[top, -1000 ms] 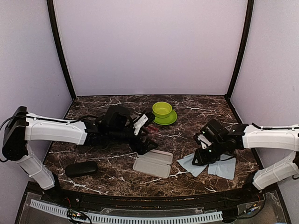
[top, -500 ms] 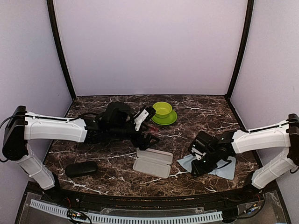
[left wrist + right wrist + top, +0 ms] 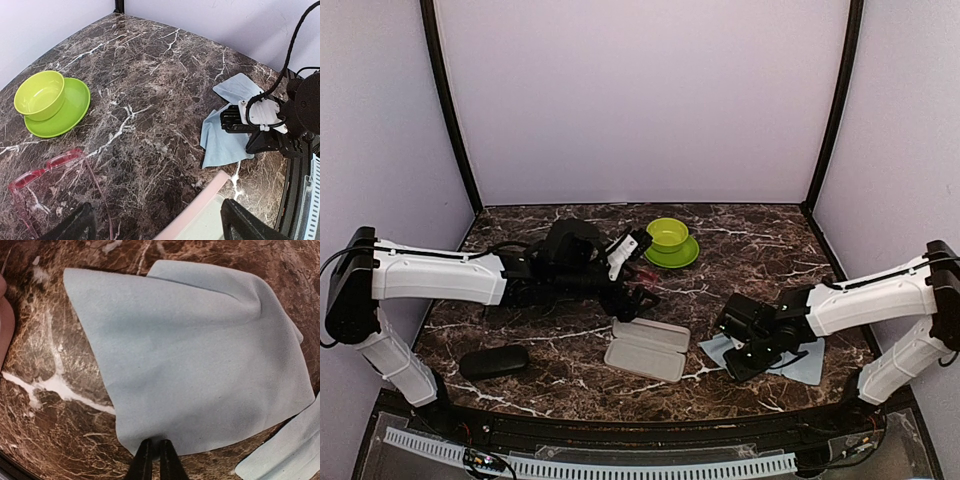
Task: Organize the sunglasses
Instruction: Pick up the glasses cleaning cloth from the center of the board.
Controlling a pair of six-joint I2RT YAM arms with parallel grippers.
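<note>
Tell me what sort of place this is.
Probably a robot test booth: plain lavender walls enclose a marble-patterned tabletop, with the left arm and right arm mounted at its near edge and staged props: green bowl, pink case, blue cloth.

Bare dark marble table (image 3: 770, 250) lies open at far right, behind the pale blue cloth (image 3: 190, 350) pinched by the right claw (image 3: 152, 447). The open pink hard case (image 3: 647, 349) and lime-green bowl on its saucer (image 3: 667, 236) crowd the centre.
</note>
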